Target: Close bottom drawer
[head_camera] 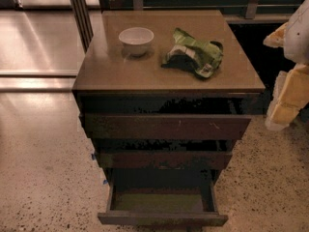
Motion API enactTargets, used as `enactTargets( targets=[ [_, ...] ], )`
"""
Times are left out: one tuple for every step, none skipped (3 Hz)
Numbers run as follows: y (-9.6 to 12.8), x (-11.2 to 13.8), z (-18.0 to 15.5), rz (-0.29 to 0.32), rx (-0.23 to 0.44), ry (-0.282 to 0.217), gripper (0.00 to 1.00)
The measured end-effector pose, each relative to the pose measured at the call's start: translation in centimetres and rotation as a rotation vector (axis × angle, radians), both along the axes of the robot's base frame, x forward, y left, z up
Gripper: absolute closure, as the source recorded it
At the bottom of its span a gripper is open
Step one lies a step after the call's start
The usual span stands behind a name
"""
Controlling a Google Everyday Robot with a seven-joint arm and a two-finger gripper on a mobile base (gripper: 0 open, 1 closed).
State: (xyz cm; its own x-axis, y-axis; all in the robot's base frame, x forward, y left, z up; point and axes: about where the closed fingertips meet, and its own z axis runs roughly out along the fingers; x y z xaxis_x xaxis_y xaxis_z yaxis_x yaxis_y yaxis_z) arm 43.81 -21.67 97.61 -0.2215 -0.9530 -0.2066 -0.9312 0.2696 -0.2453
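Note:
The bottom drawer (161, 219) is the lowest and narrowest of three dark brown drawers in a small cabinet. It stands pulled far out towards me, and its olive-green inner floor (159, 200) shows and looks bare. My gripper (288, 98) is at the right edge of the view. It shows as pale yellowish and white arm parts beside the cabinet's right side, higher than the cabinet top. It is well apart from the bottom drawer and touches nothing that I can see.
The wide top drawer front (166, 126) and the middle drawer front (164, 159) each stick out a little. On the cabinet top (106, 71) stand a white bowl (136, 37) and a crumpled green chip bag (195, 54). Speckled floor (43, 178) surrounds the cabinet.

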Motion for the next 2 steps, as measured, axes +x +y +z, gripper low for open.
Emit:
enactTargets(
  targets=[
    [0.0, -0.1, 0.1, -0.001, 0.003, -0.011, 0.0],
    [0.1, -1.2, -1.6, 0.013, 0.051, -0.023, 0.0]
  ],
)
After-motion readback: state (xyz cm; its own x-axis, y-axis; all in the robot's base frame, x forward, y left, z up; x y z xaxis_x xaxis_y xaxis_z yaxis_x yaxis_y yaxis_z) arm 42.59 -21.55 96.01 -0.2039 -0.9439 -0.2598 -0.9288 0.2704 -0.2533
